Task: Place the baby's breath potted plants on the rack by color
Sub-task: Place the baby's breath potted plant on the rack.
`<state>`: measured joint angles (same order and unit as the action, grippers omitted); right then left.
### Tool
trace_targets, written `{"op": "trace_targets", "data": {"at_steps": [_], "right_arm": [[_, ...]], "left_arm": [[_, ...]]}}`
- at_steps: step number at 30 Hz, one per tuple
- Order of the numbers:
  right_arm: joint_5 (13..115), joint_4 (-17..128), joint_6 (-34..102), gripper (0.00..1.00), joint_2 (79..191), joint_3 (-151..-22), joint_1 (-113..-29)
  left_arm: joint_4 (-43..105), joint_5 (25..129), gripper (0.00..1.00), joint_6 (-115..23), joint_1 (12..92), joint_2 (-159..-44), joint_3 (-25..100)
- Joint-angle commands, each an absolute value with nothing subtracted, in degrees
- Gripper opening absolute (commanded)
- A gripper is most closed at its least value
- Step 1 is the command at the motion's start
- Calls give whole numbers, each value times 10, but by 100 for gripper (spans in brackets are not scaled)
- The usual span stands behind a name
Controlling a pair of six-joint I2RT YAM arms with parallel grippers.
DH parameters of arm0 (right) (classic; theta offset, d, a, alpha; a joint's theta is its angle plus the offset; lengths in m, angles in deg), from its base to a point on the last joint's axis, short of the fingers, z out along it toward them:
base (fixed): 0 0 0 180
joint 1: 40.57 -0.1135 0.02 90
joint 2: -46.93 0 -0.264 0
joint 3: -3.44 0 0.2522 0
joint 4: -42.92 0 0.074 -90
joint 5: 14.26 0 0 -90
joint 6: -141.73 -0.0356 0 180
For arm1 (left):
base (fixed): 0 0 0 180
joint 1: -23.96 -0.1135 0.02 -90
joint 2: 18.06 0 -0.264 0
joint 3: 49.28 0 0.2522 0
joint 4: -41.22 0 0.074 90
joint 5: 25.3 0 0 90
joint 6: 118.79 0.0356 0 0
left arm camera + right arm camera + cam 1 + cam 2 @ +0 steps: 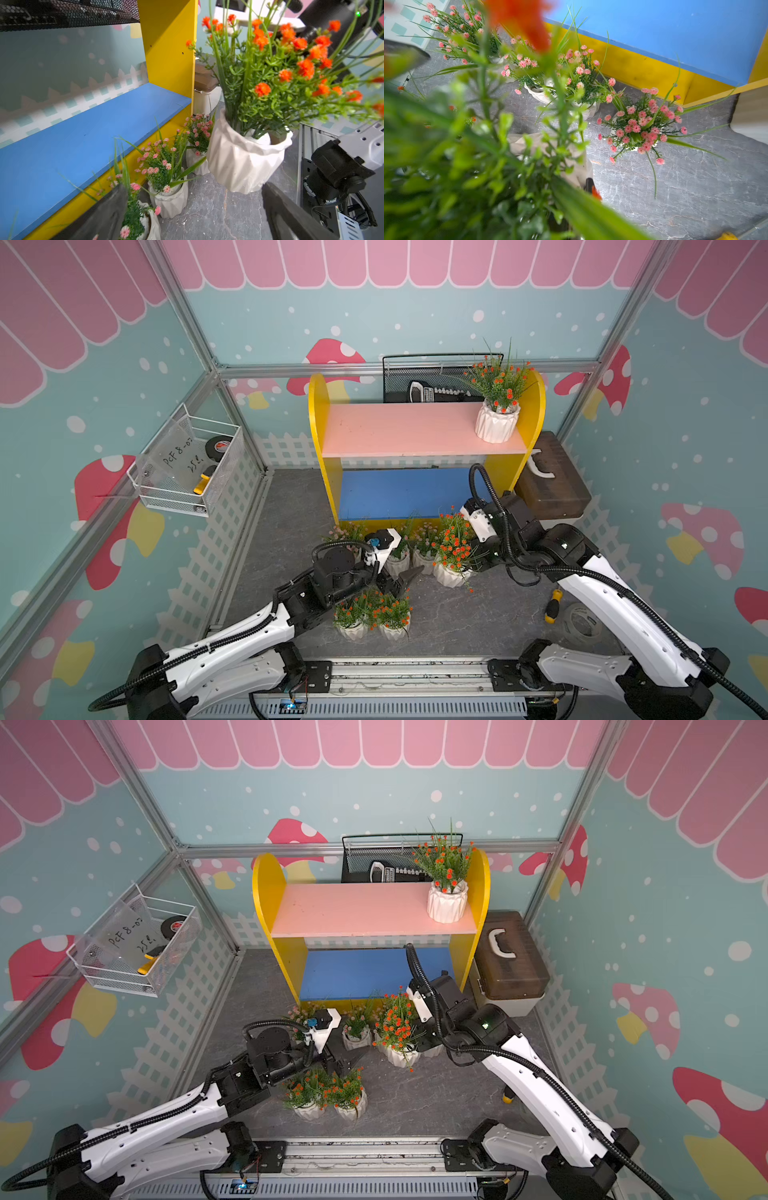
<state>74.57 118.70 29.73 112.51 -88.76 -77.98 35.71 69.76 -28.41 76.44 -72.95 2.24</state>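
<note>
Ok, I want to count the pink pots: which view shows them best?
The right wrist view: all four pink pots show before the rack, past the blurred orange plant. The left wrist view shows three. In both top views the left arm and that plant hide most of them.

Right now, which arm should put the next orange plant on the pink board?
Right. The right claw looks shut on an orange-flowered pot, and the placed orange pot sits at that end of the pink board. The left claw hangs open and empty.
</note>
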Motion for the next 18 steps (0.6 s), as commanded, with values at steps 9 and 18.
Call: {"op": "trace_targets", "data": {"at_steps": [9,18], "right_arm": [[707,1178,333,0,1143,-944,-765],[680,1175,336,0,1156,-959,-762]], "left_arm": [[426,677,99,-268,823,-791,52],[467,641,99,-250,863,-858,83]]}}
